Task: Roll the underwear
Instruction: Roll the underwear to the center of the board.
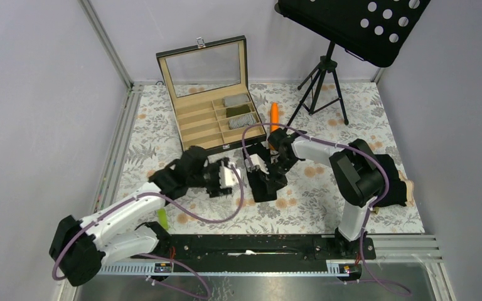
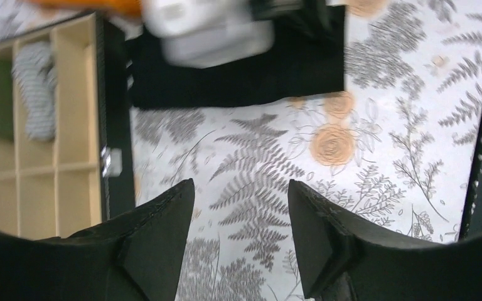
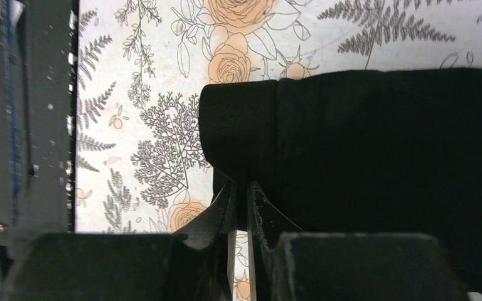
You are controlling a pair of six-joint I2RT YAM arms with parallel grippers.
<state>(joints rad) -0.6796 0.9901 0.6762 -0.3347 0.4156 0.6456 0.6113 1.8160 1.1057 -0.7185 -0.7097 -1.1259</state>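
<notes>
While the right hand (image 3: 240,195) pinches its edge, the black underwear (image 3: 364,144) lies flat in the middle of the desk (image 1: 326,207).
Light, limp and apt to slump, the cloth probably rolls best from a doubled edge like this one, pressed down as it turns; the left hand (image 2: 241,188) hangs near it, spread wide and empty. Behind, the box (image 1: 194,122) stands open: three right-hand compartments hold rolled garments (image 1: 240,111), pale grey, dark and striped; the rest look empty.
</notes>
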